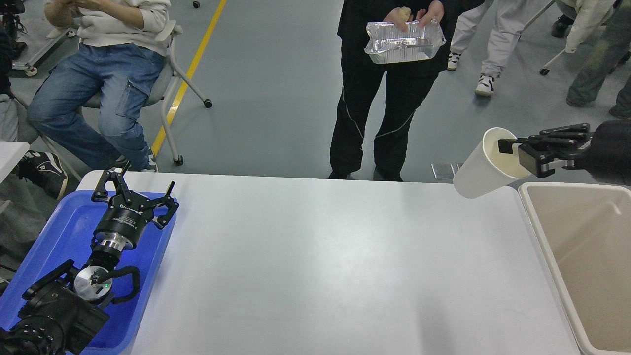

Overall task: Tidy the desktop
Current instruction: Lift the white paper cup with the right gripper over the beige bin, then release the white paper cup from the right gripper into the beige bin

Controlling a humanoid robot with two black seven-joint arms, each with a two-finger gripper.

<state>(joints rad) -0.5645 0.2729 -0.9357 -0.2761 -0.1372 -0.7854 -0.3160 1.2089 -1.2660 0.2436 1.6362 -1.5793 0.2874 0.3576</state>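
Observation:
The desktop is a wide white tabletop filling the middle of the head view. My right gripper reaches in from the right edge and is shut on the rim of a white paper cup. The cup is tilted, held in the air just left of the beige bin. My left gripper is open and empty, hovering over the blue tray at the table's left end.
A person in black stands behind the table's far edge holding a foil container. A seated person in jeans is at the back left. More legs show at the back right.

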